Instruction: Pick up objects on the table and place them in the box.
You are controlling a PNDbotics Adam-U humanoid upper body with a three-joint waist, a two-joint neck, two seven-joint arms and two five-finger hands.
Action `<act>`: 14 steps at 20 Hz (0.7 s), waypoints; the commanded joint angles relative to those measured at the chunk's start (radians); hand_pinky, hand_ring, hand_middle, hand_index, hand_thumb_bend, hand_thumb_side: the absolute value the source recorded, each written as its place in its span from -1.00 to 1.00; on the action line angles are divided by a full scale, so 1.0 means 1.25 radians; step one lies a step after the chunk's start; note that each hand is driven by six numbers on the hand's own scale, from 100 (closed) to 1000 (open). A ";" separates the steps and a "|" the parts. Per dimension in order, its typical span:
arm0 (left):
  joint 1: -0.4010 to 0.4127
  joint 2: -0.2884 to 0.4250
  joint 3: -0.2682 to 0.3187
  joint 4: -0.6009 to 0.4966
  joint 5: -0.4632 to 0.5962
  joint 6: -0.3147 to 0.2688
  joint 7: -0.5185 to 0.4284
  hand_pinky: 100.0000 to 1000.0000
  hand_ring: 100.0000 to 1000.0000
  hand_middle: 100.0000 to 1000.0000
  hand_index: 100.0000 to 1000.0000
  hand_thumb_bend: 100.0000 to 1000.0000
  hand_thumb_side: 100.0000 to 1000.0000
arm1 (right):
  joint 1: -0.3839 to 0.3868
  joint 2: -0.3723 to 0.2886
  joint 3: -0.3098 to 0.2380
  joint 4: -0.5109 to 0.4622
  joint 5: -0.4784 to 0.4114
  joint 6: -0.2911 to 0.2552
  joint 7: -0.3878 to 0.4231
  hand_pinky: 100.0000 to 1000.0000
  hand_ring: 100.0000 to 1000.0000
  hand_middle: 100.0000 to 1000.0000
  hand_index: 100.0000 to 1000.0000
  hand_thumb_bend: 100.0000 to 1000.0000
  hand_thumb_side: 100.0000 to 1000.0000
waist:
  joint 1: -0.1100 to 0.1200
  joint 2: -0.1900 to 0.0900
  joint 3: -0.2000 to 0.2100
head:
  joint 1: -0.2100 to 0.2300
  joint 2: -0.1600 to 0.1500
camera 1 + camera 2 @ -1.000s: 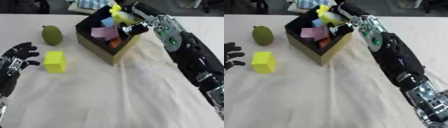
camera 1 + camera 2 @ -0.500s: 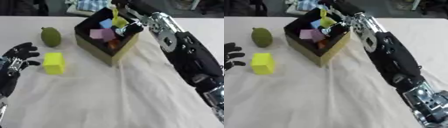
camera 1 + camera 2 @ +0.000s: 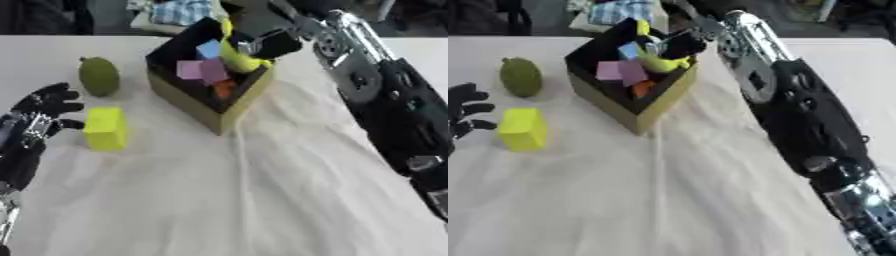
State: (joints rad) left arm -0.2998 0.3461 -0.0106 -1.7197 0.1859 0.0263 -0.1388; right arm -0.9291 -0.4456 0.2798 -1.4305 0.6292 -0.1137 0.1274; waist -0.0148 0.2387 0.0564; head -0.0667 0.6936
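Observation:
A dark box (image 3: 188,102) with tan outer walls stands at the table's upper middle. Inside lie a pink block (image 3: 190,70), a blue piece (image 3: 208,49) and an orange piece (image 3: 224,90). My right hand (image 3: 271,45) reaches over the box's far right corner, fingers open above a long yellow object (image 3: 236,57) that dips into the box. A green oval fruit (image 3: 98,76) and a yellow block (image 3: 106,128) lie on the table left of the box. My left hand (image 3: 39,112) hovers open at the left edge, just beside the yellow block.
A white cloth (image 3: 262,200) covers the table, with wrinkles in front of the box. A checked cloth bundle (image 3: 179,11) lies beyond the far edge. My right forearm (image 3: 394,100) crosses the right side.
My right hand has moved higher. The left hand stays put.

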 commanded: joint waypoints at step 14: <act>-0.056 0.269 0.018 0.011 -0.189 -0.041 -0.054 0.35 0.54 0.47 0.69 -0.34 -0.17 | 0.294 -0.138 -0.154 -0.319 -0.274 0.072 -0.096 0.39 0.41 0.42 0.85 -0.75 -0.51 | 0.009 -0.031 -0.047 | 0.060 0.004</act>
State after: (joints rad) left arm -0.3534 0.6214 0.0089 -1.7009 -0.0207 -0.0181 -0.1887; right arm -0.5530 -0.5890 0.1139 -1.7987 0.3065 -0.0248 0.0225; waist -0.0143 0.2338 -0.0026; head 0.0011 0.6943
